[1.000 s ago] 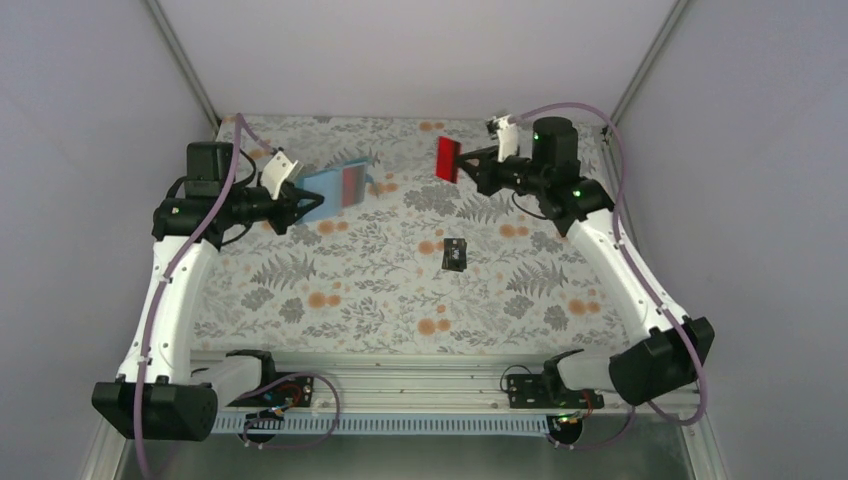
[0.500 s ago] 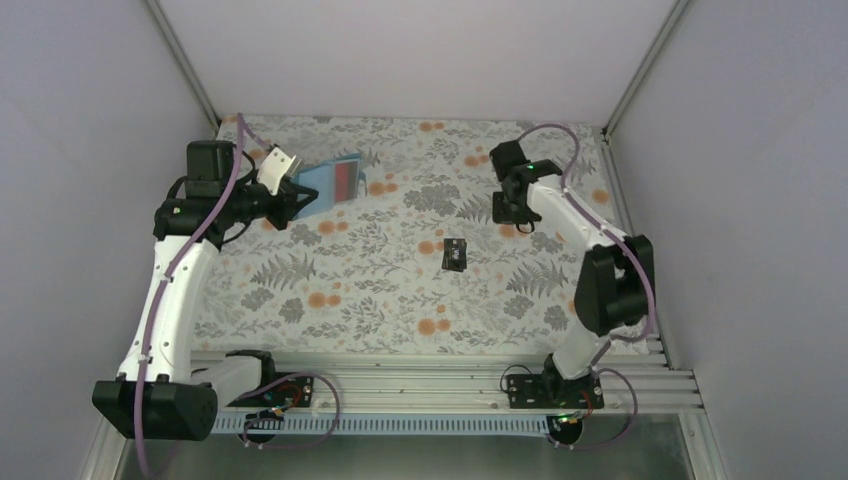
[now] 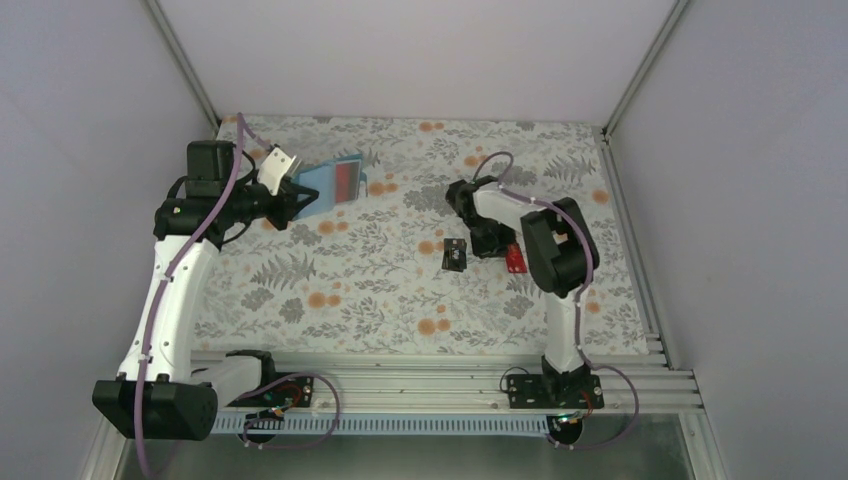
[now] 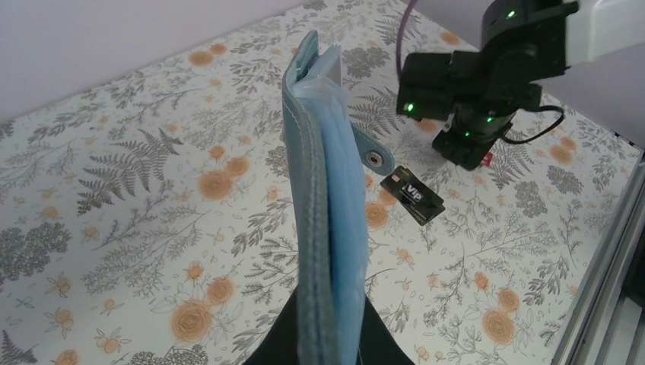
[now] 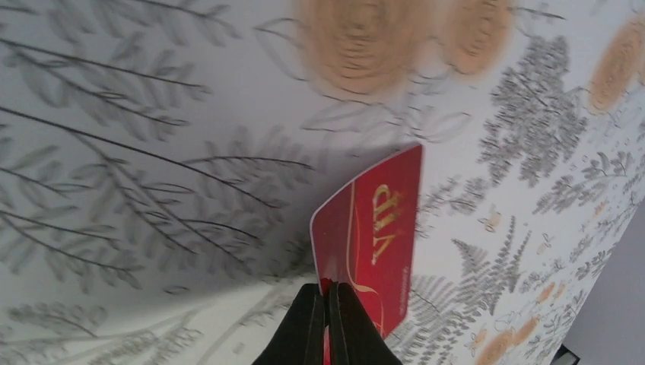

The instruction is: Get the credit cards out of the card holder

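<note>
- Holder: teal, edge-up, raised above bench at far left; left end effector clamped on its left edge.
- Red card: pinched in closed right end effector, low over bench.
- Black card: flat on bench, just left of red card.

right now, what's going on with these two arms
The left gripper holds the teal card holder up off the flowered cloth at the far left. A reddish patch on its inner face may be a card not yet taken out. The right gripper pinches the red card low over the cloth, beside the black card, which already lies flat near the middle. Whether the red card touches the cloth is unclear.
</note>
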